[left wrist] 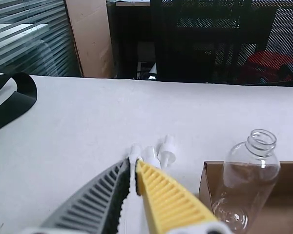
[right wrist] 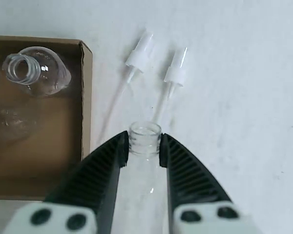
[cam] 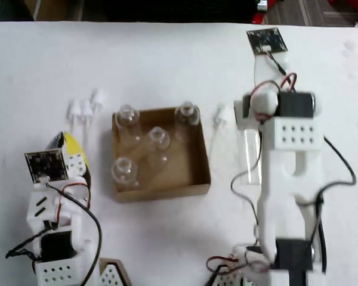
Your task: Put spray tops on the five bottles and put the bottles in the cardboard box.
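Clamping the uncapped bottle [right wrist: 145, 132] at its neck, the right gripper [right wrist: 144, 144] held it beside the cardboard box [right wrist: 86, 97], mouth facing two spray tops [right wrist: 141, 51] just ahead; the left gripper [left wrist: 133, 168], jaws together, sat across the box

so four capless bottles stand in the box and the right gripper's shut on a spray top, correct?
Not quite. The right gripper is shut on the neck of the fifth bottle, not on a spray top; the right wrist view shows it. The rest holds: four capless bottles stand in the cardboard box.
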Robot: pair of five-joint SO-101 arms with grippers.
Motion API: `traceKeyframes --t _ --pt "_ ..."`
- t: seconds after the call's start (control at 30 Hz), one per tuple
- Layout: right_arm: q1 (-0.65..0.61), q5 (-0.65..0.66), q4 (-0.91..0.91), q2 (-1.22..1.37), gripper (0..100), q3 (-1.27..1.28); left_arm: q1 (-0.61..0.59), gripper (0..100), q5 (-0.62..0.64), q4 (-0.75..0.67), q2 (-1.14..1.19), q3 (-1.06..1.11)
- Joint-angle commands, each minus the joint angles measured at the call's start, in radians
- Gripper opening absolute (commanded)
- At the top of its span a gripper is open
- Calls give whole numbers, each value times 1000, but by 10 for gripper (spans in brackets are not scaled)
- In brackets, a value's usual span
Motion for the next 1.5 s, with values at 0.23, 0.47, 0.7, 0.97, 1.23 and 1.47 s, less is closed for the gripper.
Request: traceKeyframes --t 0.23,0.47,0.7,0.97,1.23,1.47 --pt "-120 2 -595 -564 15 644 10 28 -11 -34 -18 -54" --pt "-213 6 -921 -905 15 1005 8 28 -11 -34 -18 -54" --pt "-214 3 -1102 -1260 15 1260 8 28 -11 -34 -18 -54" --pt "-348 3 -1099 -1451 15 1384 5 28 -11 -34 -18 -55" --pt "-390 0 -1175 -1489 15 1574 5 28 -11 -35 -18 -61" --pt "-453 0 -1211 -1488 15 1577 5 28 -11 -35 -18 -61"
